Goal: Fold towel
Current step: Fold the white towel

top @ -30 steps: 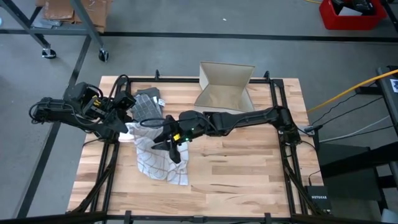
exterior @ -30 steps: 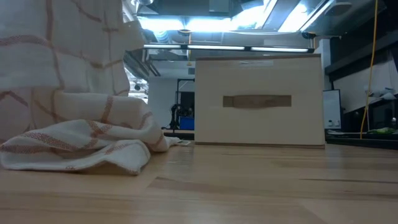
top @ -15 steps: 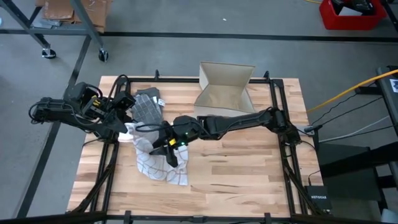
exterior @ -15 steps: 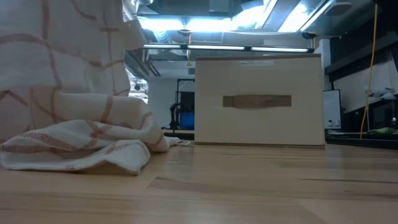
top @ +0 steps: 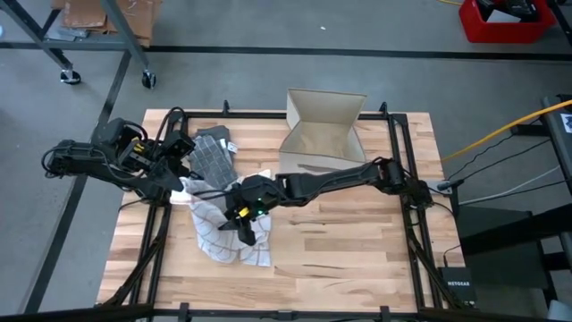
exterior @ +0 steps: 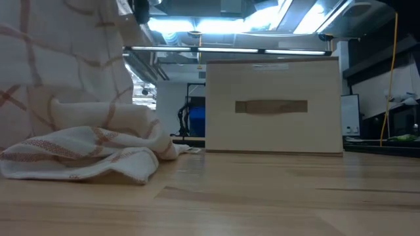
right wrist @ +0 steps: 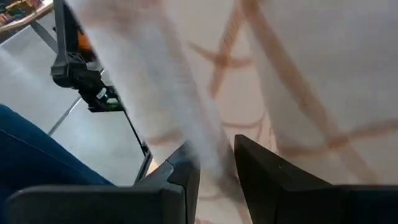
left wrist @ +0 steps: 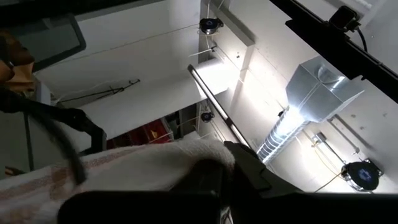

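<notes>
A white towel (top: 223,240) with thin red-brown checks lies crumpled on the left half of the wooden table. In the low view part of the towel hangs (exterior: 59,59) above a heap (exterior: 85,157) resting on the table. My left gripper (top: 181,170) is shut on the towel's far-left part, at the table's left edge. Reaching across from the right, my right gripper (top: 234,217) is part open around the towel near its middle. My left gripper has a bunched part of the towel (left wrist: 143,165) between its shut fingers (left wrist: 249,171), which slant upward. The gripper itself hides the exact place. The cloth runs down from there to the table. My right gripper has a raised fold or edge of the towel (right wrist: 208,146) between its two parted fingers (right wrist: 180,177). It comes from the table's right, slanting down. The cloth hangs below the fingers, and its lower part lies heaped on the table.
A grey patterned cloth (top: 211,152) lies at the far left, beside my left arm. An open cardboard box (top: 322,125) stands at the far edge; its front wall (exterior: 272,108) shows in the low view. Bare wood (top: 357,241) stretches right of the towel.
My right gripper has sunk, still part open around the towel. The raised cloth has come down with it, while the heap on the table has stayed put.
</notes>
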Robot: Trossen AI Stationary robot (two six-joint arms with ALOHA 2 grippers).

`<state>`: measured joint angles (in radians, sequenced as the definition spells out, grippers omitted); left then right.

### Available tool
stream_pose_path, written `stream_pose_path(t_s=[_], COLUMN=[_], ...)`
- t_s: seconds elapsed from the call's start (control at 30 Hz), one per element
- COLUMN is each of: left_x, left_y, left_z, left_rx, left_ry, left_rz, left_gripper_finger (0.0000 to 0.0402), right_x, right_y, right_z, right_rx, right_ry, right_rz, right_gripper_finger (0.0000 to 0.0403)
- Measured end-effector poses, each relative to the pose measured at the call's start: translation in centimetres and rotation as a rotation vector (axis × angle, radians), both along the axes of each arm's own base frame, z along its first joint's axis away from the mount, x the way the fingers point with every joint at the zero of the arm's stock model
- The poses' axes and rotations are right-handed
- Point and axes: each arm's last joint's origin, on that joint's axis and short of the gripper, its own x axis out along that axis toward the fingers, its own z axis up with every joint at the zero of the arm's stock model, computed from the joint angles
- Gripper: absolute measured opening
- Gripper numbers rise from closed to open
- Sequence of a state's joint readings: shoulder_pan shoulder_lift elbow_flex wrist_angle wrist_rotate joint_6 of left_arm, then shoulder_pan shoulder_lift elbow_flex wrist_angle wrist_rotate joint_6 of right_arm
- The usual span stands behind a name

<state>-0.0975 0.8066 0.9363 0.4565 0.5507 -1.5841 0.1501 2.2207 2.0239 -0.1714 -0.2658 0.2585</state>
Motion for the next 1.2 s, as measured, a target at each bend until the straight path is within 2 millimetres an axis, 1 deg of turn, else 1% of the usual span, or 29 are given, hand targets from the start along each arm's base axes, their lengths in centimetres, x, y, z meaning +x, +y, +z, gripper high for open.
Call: stream_pose_path(t_s=[0.27, 0.47, 0.7, 0.83, 0.97, 1.07, 1.2], left_x=[0.0, 0.0, 0.0, 0.0, 0.0, 0.0, -0.1], left_y=[0.0, 0.0, 0.0, 0.0, 0.0, 0.0, 0.0], left_z=[0.0, 0.0, 0.0, 0.0, 0.0, 0.0, 0.0], left_rx=[0.001, -0.003, -0.003, -0.004, -0.004, -0.004, -0.004], left_ry=[0.001, 0.004, 0.004, 0.003, 0.002, 0.002, 0.0], left_rz=[0.001, -0.002, -0.002, -0.002, -0.003, -0.003, -0.002], left_gripper_finger=[0.0, 0.0, 0.0, 0.0, 0.0, 0.0, 0.0], right_x=[0.9, 1.0, 1.3, 1.2, 1.1, 1.1, 0.8], right_y=[0.2, 0.2, 0.3, 0.3, 0.3, 0.3, 0.2], right_z=[-3.0, -4.4, -6.9, -7.7, -8.0, -8.0, -8.4], right_rx=[-0.007, -0.016, -0.015, -0.016, -0.021, -0.018, 0.002], right_ry=[0.071, 0.135, 0.215, 0.268, 0.286, 0.294, 0.362], right_rz=[0.018, 0.017, 0.041, 0.051, 0.046, 0.042, 0.011], right_gripper_finger=[0.0101, 0.0101, 0.0101, 0.0101, 0.01, 0.008, 0.0017])
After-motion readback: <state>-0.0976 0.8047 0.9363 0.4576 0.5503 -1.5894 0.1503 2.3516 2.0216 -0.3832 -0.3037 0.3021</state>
